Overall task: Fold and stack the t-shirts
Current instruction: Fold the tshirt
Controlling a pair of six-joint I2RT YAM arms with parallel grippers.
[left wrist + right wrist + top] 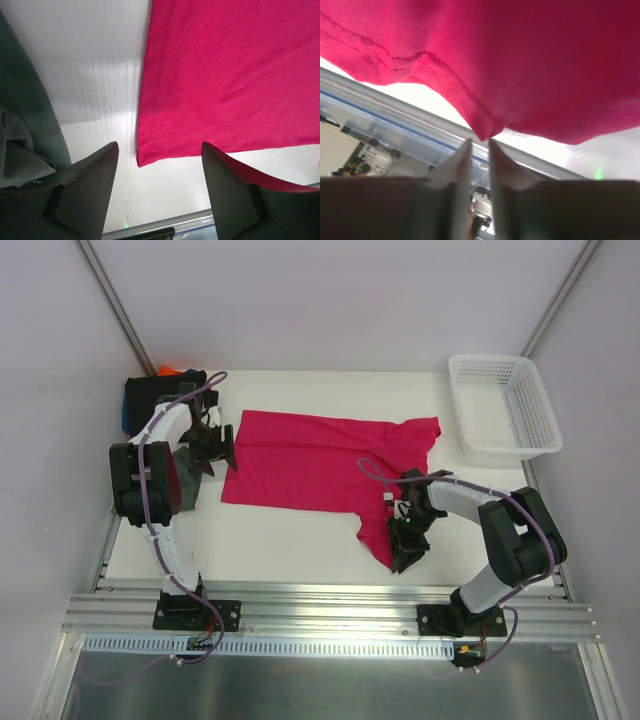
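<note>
— Any lettering on your feeds?
— None that I can read. The crimson t-shirt [310,460] is plain cloth, the white basket [500,415] carries no label, and the bench [280,540] has no markings. I find no numbers or signs in either wrist view.

White table [280,540], crimson t-shirt [310,465], folded shirts [150,395], basket [492,360]

white plastic mesh basket [505,410]: upright, mouth up, at the far right corner of the white tabletop [300,540], long side along the right edge | aluminium rails [330,605]: run along the near edge | slanted metal poles [112,295]: behind both far corners, against white walls [330,300]
</note>
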